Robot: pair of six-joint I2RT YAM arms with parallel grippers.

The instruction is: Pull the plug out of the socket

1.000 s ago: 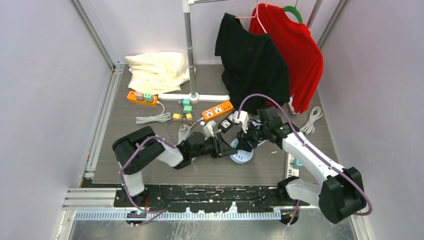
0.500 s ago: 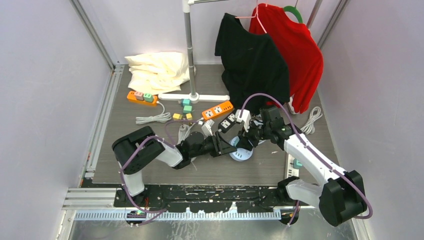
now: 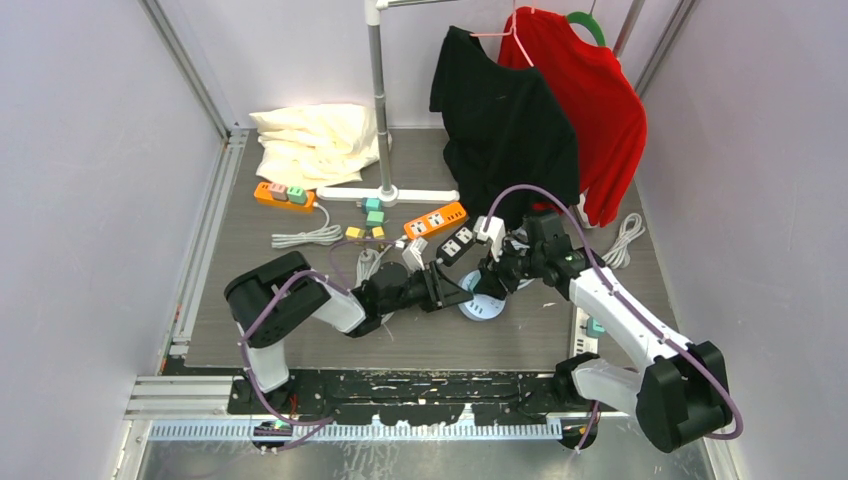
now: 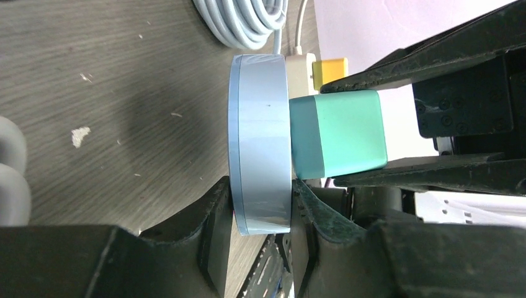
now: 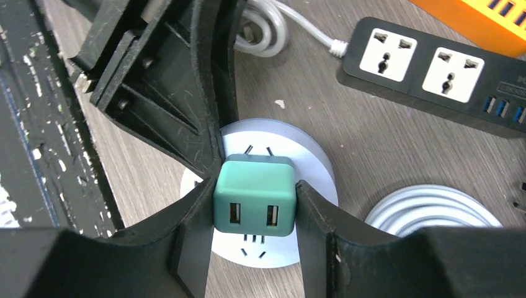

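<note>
A round white socket is held up off the wooden floor; it also shows in the top view and edge-on in the left wrist view. A teal plug with two USB ports sits in it, also seen in the left wrist view. My left gripper is shut on the socket's rim, its jaws above and below the disc. My right gripper is shut on the teal plug, one finger on each side. In the top view both grippers meet over the socket, the left and the right.
A black power strip and an orange strip lie just behind the socket. Coiled white cables lie beside it. A clothes rack base, pillow, another orange strip and small plugs sit further back.
The right arm has shifted slightly up and right at the socket. The left arm and the socket look unmoved.
</note>
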